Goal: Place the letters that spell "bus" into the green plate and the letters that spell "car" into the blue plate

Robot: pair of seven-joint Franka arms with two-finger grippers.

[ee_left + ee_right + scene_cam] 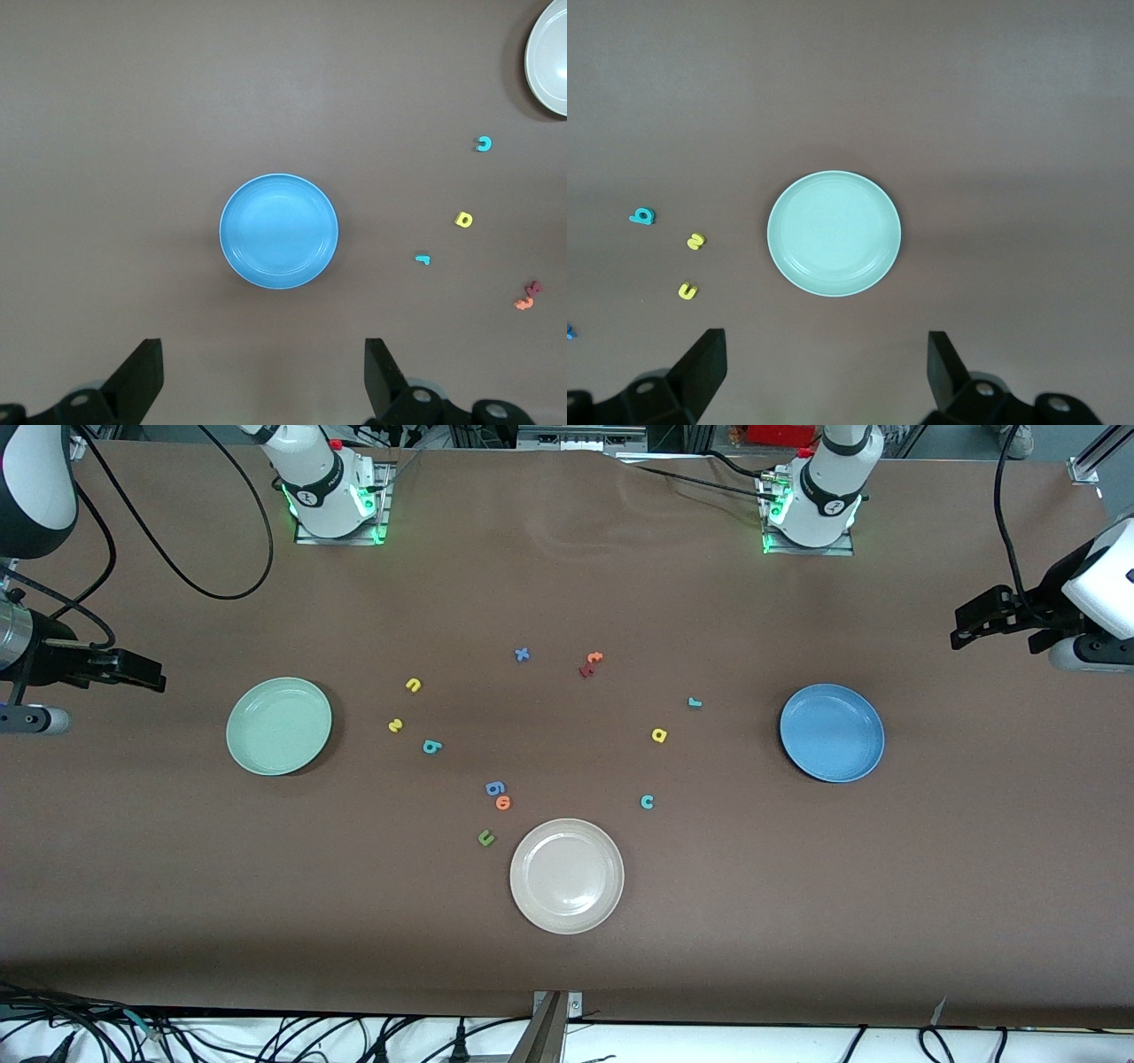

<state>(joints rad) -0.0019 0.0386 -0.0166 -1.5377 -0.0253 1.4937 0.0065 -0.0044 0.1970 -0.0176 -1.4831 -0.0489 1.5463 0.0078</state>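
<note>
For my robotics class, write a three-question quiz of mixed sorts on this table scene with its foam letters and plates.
1. True or false: the green plate already holds a letter.
2. Multiple choice: which thing lies nearest the front camera? A) the blue plate B) the beige-white plate C) the blue x
3. Fill in: the left gripper and right gripper are both ____ and hold nothing.

Key
1. False: it is bare; the yellow u, yellow s and teal b lie on the table beside it.
2. B.
3. Open: the left hangs over the table at its own end by the blue plate, the right at its end by the green plate.
</note>
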